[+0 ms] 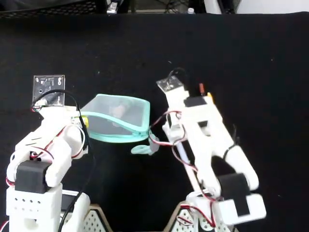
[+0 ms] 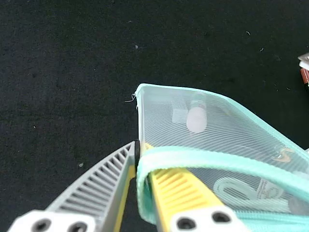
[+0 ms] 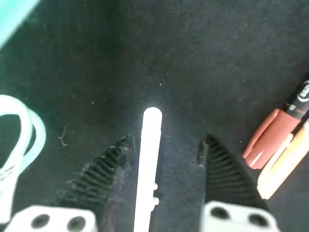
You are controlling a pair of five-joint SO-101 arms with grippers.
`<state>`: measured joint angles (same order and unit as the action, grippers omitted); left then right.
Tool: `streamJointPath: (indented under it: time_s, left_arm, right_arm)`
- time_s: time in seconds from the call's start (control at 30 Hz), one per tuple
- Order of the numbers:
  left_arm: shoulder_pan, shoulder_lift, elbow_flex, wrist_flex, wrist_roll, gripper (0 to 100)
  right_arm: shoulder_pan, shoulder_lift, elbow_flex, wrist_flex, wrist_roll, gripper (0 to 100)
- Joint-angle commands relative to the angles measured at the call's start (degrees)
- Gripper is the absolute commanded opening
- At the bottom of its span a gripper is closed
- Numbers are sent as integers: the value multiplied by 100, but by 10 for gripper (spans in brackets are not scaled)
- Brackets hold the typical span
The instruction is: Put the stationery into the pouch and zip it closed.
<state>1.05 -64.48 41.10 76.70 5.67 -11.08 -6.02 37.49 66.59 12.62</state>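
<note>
1. The left end effector [image 2: 140, 147] is clamped on the pouch [image 2: 207, 125] at its rim.
2. The right end effector [image 3: 167, 140] stands apart, straddling a white pen [image 3: 148, 154] on the tabletop [image 3: 193, 58]. The pen's long axis runs along the end effector's own.
3. In the high view, the pouch lies at 9 o'clock from the right arm [image 1: 207, 130], which is nearer the pen.

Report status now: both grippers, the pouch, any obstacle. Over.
Left gripper shut on pouch edge. Right gripper open around white pen. Red marker beside, untouched.
</note>
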Motion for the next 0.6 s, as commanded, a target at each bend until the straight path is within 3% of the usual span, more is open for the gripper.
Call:
streamJointPath:
  time_s: [0.0, 0.57]
  left_arm:
    - [22, 18, -22, -132, -9, 30]
    - [22, 18, -13, -132, -9, 30]
  right_arm:
    - [-62, 303, -549, 308, -9, 222]
    - [-79, 1534, -646, -598, 510, 183]
